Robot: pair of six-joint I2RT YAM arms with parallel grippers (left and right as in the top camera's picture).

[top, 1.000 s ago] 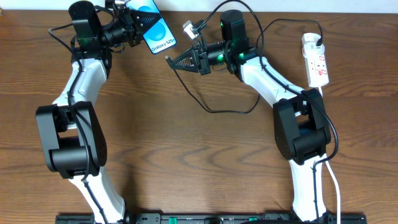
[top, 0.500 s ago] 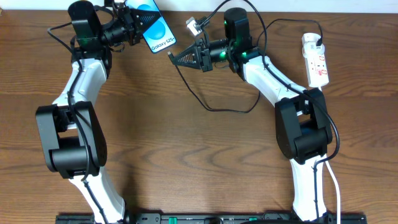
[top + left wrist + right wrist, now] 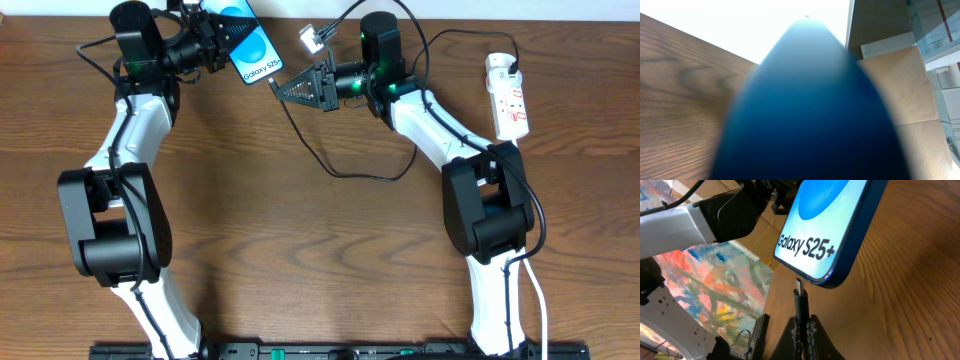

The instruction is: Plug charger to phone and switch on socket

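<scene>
Phone (image 3: 252,45), screen lit blue, is held up off the desk (image 3: 300,250) at its far edge, left of the middle, with the left tool (image 3: 222,38) clenched on its upper end. The right tool (image 3: 802,325) is clenched on the charger (image 3: 799,292) right behind the connector, whose tip sits just short of the phone's lower edge; whether they touch I cannot tell. Its black cable loops across the desk. The socket (image 3: 508,100) lies near the far right corner.
</scene>
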